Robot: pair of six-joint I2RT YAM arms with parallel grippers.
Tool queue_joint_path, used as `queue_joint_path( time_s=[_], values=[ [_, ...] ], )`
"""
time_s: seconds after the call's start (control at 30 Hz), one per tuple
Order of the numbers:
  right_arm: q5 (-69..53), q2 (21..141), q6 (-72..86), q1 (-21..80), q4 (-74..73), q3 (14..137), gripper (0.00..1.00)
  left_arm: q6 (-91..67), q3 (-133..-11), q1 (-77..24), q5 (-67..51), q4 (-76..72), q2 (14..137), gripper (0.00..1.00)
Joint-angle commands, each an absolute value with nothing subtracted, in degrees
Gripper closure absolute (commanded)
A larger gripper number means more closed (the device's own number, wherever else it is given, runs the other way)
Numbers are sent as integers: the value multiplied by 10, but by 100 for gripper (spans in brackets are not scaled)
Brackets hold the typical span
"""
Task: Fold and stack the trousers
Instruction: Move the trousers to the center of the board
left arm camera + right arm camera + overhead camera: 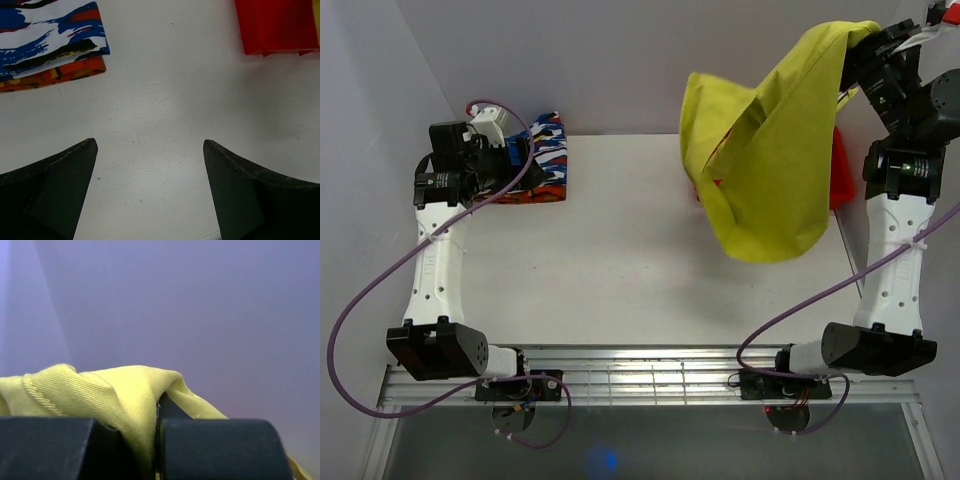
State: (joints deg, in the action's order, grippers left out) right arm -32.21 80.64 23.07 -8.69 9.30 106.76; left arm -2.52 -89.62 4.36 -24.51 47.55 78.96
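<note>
The yellow-green trousers (770, 140) hang in the air at the back right of the white table (620, 250), draped down from my right gripper (865, 38), which is raised high and shut on their cloth. In the right wrist view the yellow cloth (110, 395) is pinched between the two dark fingers (215, 447). The striped band does not show. My left gripper (150, 145) is open and empty, well above the table at the back left, its fingertips (75, 165) apart, with bare table between them.
A folded blue, white, black and orange patterned garment (542, 160) lies at the back left, beside my left gripper; it also shows in the left wrist view (50, 40). A red plastic tray (838, 170) lies at the back right behind the trousers, and shows in the left wrist view (277, 25).
</note>
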Motion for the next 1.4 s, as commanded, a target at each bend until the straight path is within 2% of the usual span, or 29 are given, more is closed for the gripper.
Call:
queue_joint_path(
  time_s=[0.0, 0.1, 0.23, 0.37, 0.5, 0.53, 0.67, 0.73, 0.83, 0.87, 0.93, 1.07, 1.2, 1.37],
  values=[
    [-383, 766, 305, -61, 161, 1047, 92, -8, -897, 44, -320, 459, 752, 2],
    [-412, 723, 277, -11, 145, 963, 92, -4, -882, 43, -365, 447, 739, 2],
    [-377, 649, 127, 68, 33, 799, 92, 35, -837, 43, -422, 439, 733, 2],
    [-300, 625, 11, 83, -60, 681, 92, 70, -817, 42, -471, 439, 729, 2],
    [-334, 619, -61, 119, -67, 603, 92, 41, -770, 38, -546, 339, 686, 2],
    [-339, 627, -82, 153, -66, 593, 92, 24, -759, 35, -560, 291, 678, 2],
    [-319, 683, -122, 266, -90, 596, 92, -33, -747, 27, -582, 258, 704, 3],
    [-322, 700, -108, 295, -50, 581, 92, -53, -739, 25, -584, 250, 716, 4],
    [-299, 735, -125, 307, -65, 598, 53, -79, -712, 21, -582, 236, 726, 4],
    [-288, 742, -147, 308, -82, 628, 30, -88, -704, 21, -573, 230, 723, 4],
    [-244, 751, -183, 306, -138, 661, 19, -89, -684, 21, -563, 227, 722, 4],
    [-200, 735, -318, 301, -275, 661, 14, -42, -677, 21, -548, 274, 738, 2],
    [-218, 671, -387, 295, -406, 604, 13, 103, -686, 19, -506, 397, 804, 2],
    [-261, 636, -378, 300, -471, 527, 14, 198, -650, 10, -453, 442, 809, 3]
  ],
)
